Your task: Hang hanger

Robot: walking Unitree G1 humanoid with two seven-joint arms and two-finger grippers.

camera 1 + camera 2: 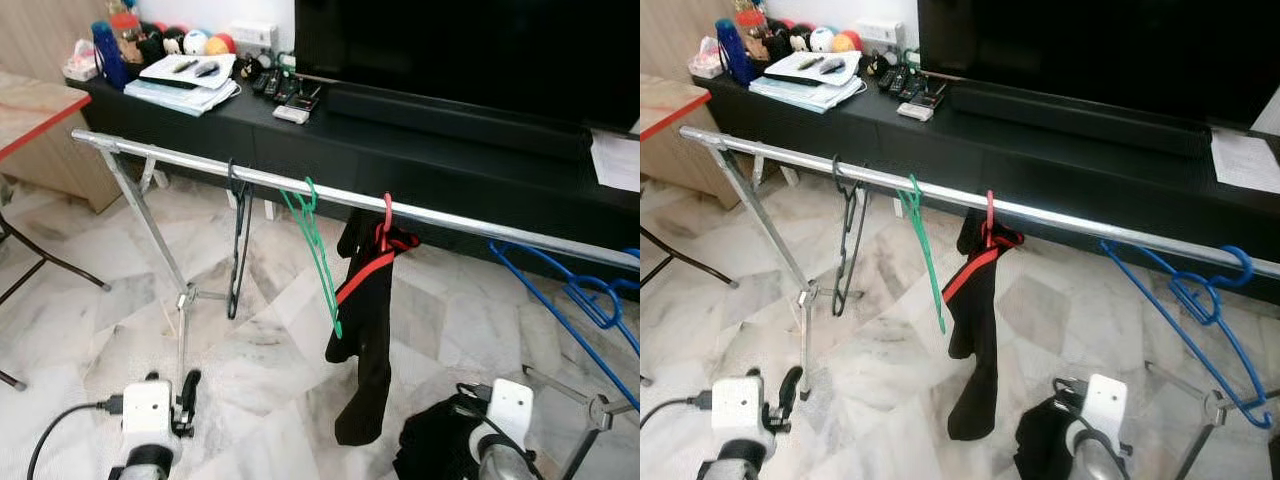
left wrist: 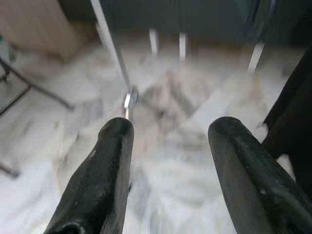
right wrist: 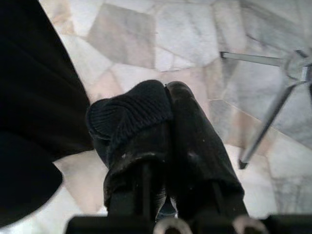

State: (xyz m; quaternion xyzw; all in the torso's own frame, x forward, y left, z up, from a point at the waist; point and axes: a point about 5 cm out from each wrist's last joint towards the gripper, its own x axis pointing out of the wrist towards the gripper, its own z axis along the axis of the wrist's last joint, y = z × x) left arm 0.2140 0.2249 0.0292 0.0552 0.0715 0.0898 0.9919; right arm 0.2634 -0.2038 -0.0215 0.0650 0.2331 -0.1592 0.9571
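A steel rail (image 1: 330,195) runs across the scene from the robot's near left toward its right, sloping down to the right in the eye views, on folding legs over a marble floor (image 1: 260,370). Four hangers hook over it. The red hanger (image 1: 384,235) sits near the middle, hook up over the rail, its frame hanging down; a black garment (image 1: 365,330) with a red stripe is draped on it and hangs long and narrow, straight toward the floor. To its left a green hanger (image 1: 318,255) hangs bare, thin, its long side running downward and slightly right. Further left a black hanger (image 1: 238,240) hangs edge-on, also bare. At the far right a blue hanger (image 1: 1200,300) hooks the rail, its wide frame spreading downward to the right.

The left tool (image 2: 168,146) is low near the floor, fingers spread apart with nothing between them, aimed at the rail's leg joint. The right tool (image 3: 163,126) is low at the right, fingers pressed together on a fold of dark ribbed cloth (image 3: 129,114).

Behind the rail stands a black TV bench (image 1: 400,140) carrying papers and remotes.
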